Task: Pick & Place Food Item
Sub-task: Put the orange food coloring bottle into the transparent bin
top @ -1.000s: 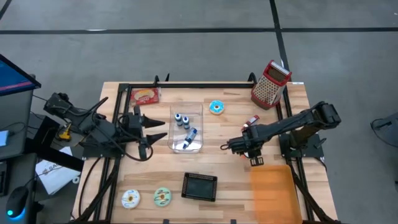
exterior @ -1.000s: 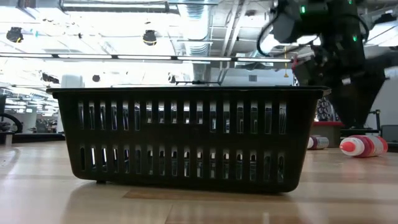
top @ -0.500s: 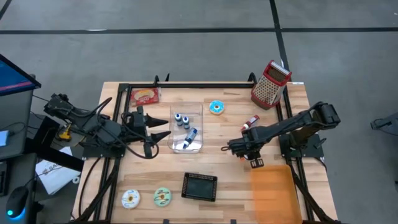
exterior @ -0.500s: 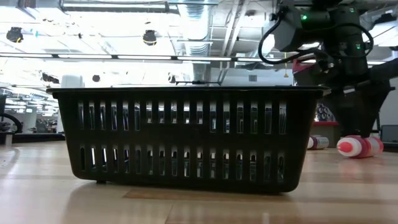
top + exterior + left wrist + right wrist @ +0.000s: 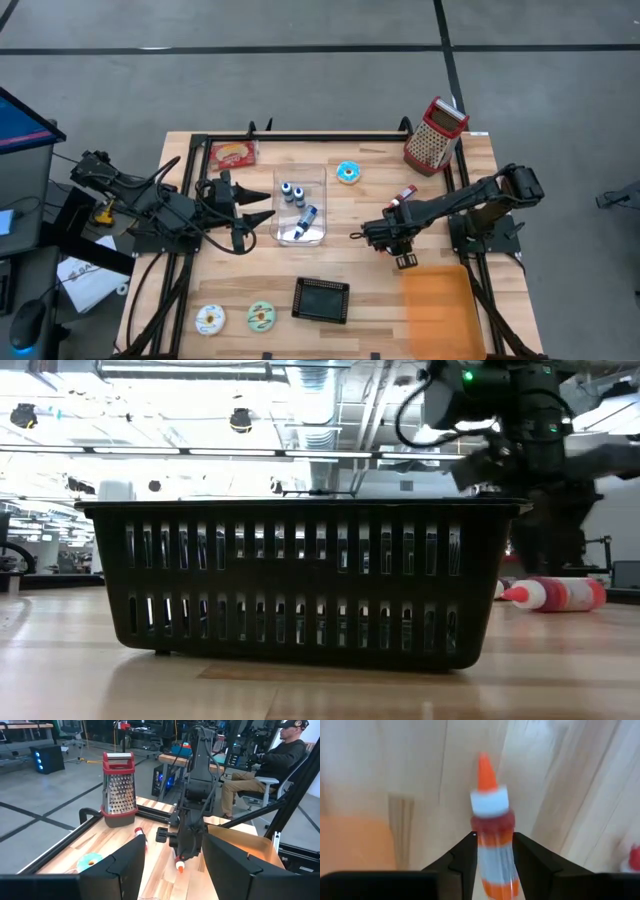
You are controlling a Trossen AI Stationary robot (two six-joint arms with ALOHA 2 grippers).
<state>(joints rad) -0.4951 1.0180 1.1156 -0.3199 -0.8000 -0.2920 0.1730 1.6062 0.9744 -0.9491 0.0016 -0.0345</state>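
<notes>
A red sauce bottle (image 5: pixel 491 827) with a white collar and orange tip lies level between the fingers of my right gripper (image 5: pixel 385 238), which is shut on it right of the table's middle. In the low view the bottle (image 5: pixel 555 595) sits low over the wood, tip toward the table's left. My left gripper (image 5: pixel 255 205) stands open and raised at the left, beside the clear tray (image 5: pixel 318 238). A black basket (image 5: pixel 320 300) stands near the front edge. My right gripper pinches the bottle's body just behind the white collar (image 5: pixel 492 847) between its two fingers (image 5: pixel 465 857). The fingers come from above, pointing down, and lie across the bottle. The bottle stays level; whether it touches the table I cannot tell.
A second red bottle (image 5: pixel 403 195) lies behind the gripper, a grater (image 5: pixel 435 135) at the far right corner, a blue donut (image 5: pixel 348 172) and a red packet (image 5: pixel 233 153) at the back. An orange tray (image 5: pixel 435 305) lies front right, two donuts (image 5: pixel 235 318) front left.
My right gripper has tipped at the wrist and shifted slightly toward the table's left with the bottle. In the low view the bottle has gone left and its orange tip is still in sight.
</notes>
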